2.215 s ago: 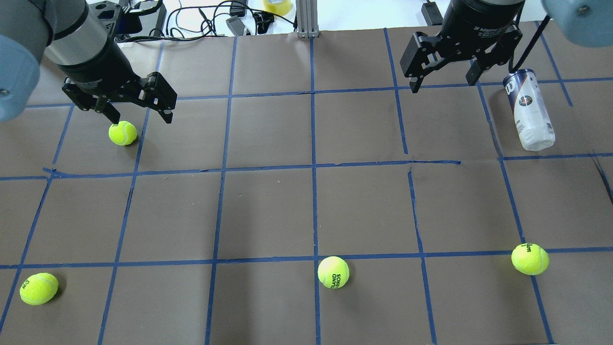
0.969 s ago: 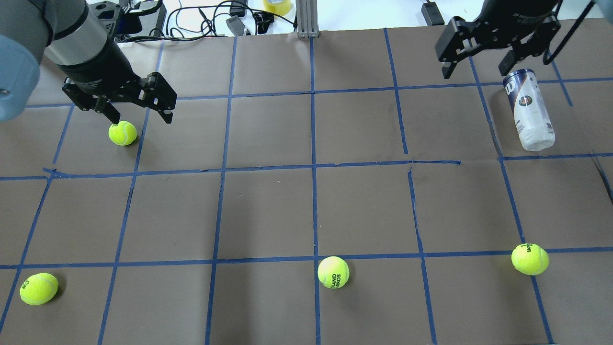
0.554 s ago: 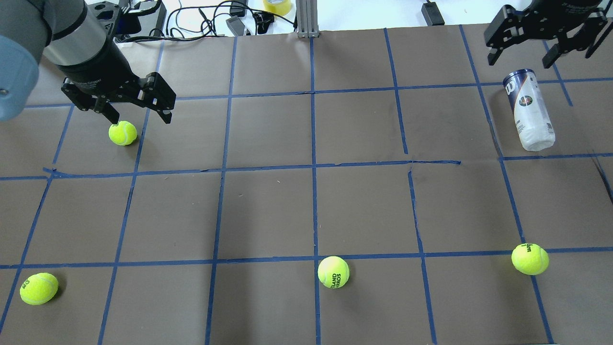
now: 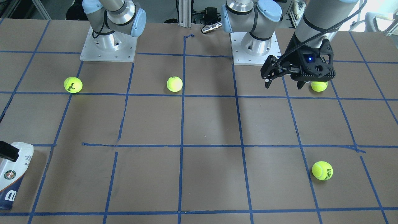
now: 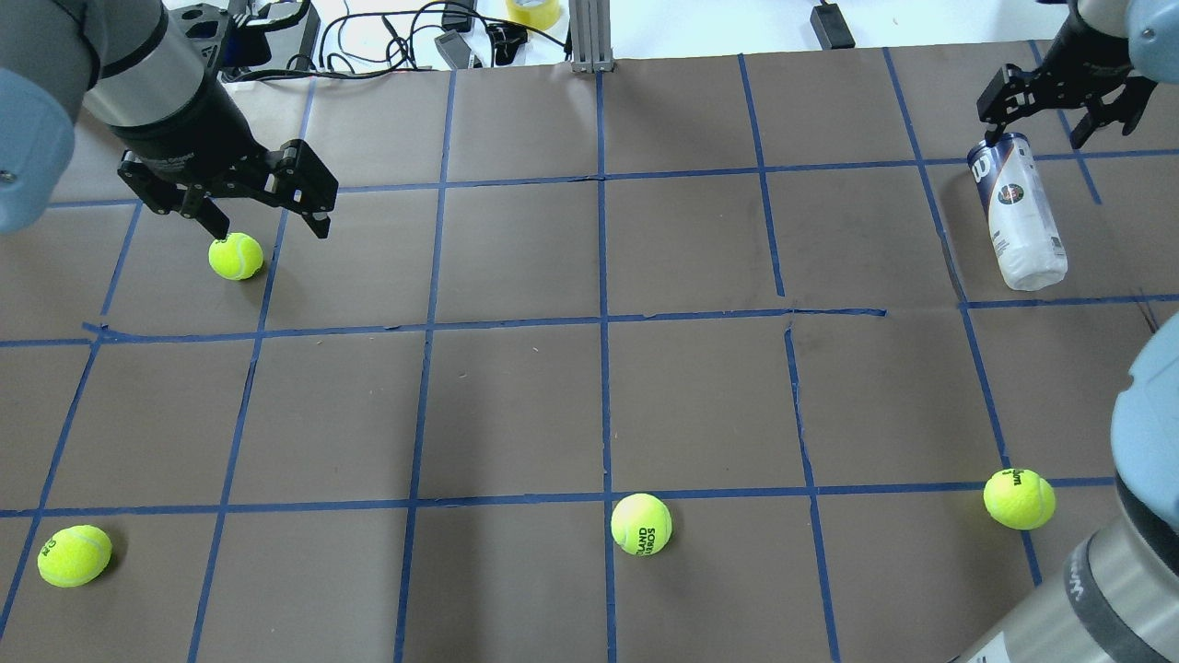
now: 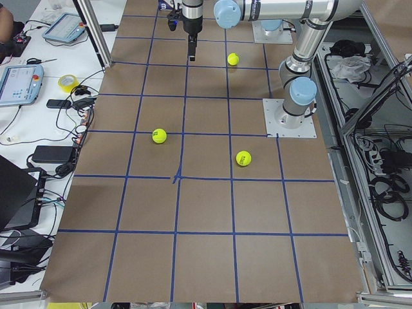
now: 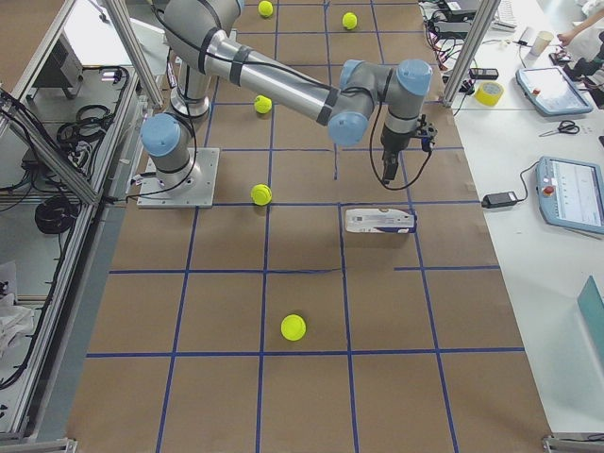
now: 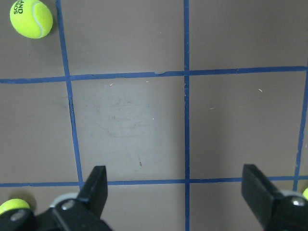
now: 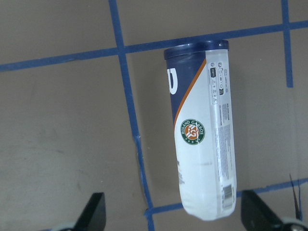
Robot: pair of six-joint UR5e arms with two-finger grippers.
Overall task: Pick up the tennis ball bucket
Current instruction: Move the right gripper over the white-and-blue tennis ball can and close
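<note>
The tennis ball bucket (image 5: 1016, 210) lies on its side at the far right of the table, navy end away from the robot. It also shows in the right wrist view (image 9: 204, 130), the front-facing view (image 4: 12, 174) and the exterior right view (image 7: 379, 221). My right gripper (image 5: 1033, 138) is open and empty, hovering above the can and clear of it. My left gripper (image 5: 271, 230) is open and empty, hanging over the far left next to a loose tennis ball (image 5: 236, 256).
More loose tennis balls lie near the robot's side: one at the left (image 5: 75, 555), one at the middle (image 5: 641, 524), one at the right (image 5: 1019, 498). Cables and a tape roll (image 5: 532, 11) sit past the table's far edge. My right arm's elbow (image 5: 1142, 442) shows at the lower right.
My right gripper has moved right and farther out, from the middle-right square to above the can. The can, the balls and my left gripper have stayed put.
</note>
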